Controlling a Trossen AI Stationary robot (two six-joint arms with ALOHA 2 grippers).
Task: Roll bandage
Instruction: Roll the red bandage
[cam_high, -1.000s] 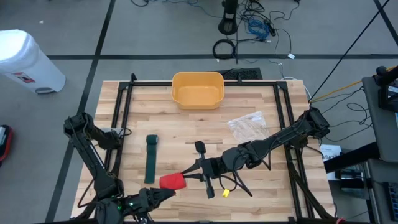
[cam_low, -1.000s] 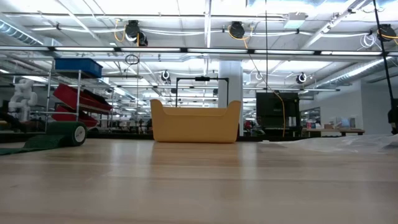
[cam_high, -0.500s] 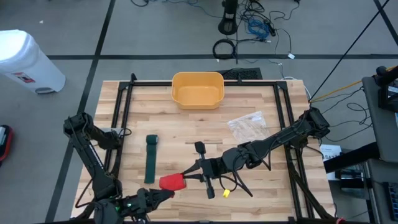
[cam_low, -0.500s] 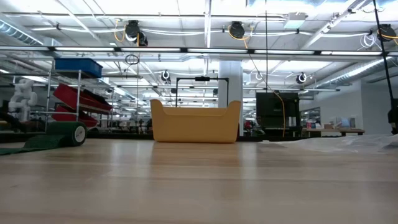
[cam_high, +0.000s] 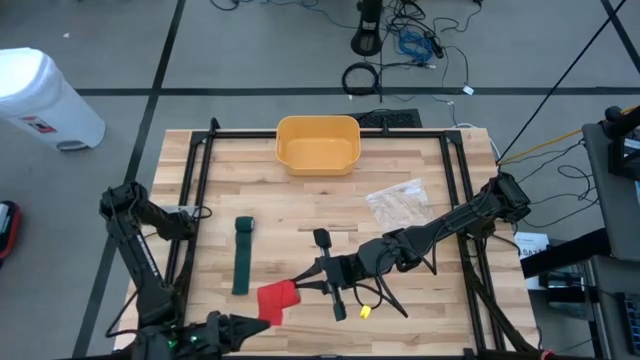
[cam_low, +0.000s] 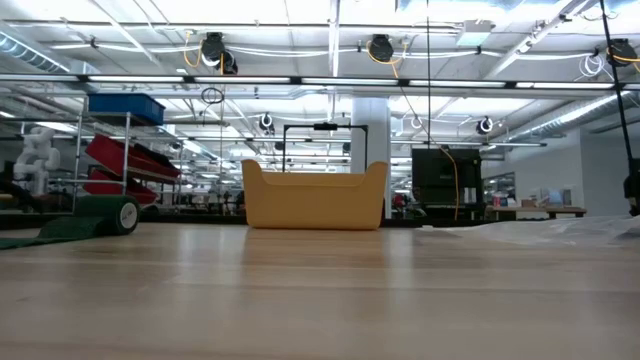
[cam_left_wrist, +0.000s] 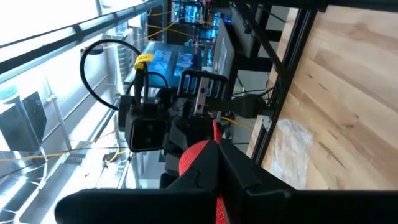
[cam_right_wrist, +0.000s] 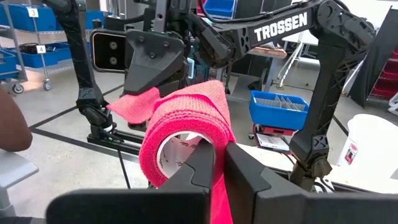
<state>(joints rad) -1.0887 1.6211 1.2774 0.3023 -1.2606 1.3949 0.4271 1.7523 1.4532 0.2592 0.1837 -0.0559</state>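
Note:
A red bandage roll (cam_high: 280, 293) hangs above the table's near edge between my two grippers. My right gripper (cam_high: 300, 286) is shut on the roll (cam_right_wrist: 186, 127). My left gripper (cam_high: 258, 318) reaches in from the near left. It is shut on the bandage's loose end (cam_right_wrist: 134, 102), which stretches from the roll to its fingers. A dark green bandage (cam_high: 241, 256) lies flat on the table's left part, its far end rolled up (cam_low: 112, 214). My left gripper pinches the loose end (cam_left_wrist: 214, 135) of the red bandage between its two fingers, level, from the near left. The strip runs from there to the roll, clear of the table. My right gripper holds the roll by its wall (cam_right_wrist: 214, 146), one finger in the hollow core and one outside. It comes level from the table's right, and the roll is lifted clear.
A yellow bin (cam_high: 317, 145) stands at the middle of the far edge. A clear plastic bag (cam_high: 398, 201) lies right of centre. Black frame rails (cam_high: 196, 190) run along the table's sides.
My left gripper has drawn back toward the table's near left corner. The red bandage's loose end now reaches out from the roll toward it, where before the roll looked compact. The roll and my right gripper have kept still.

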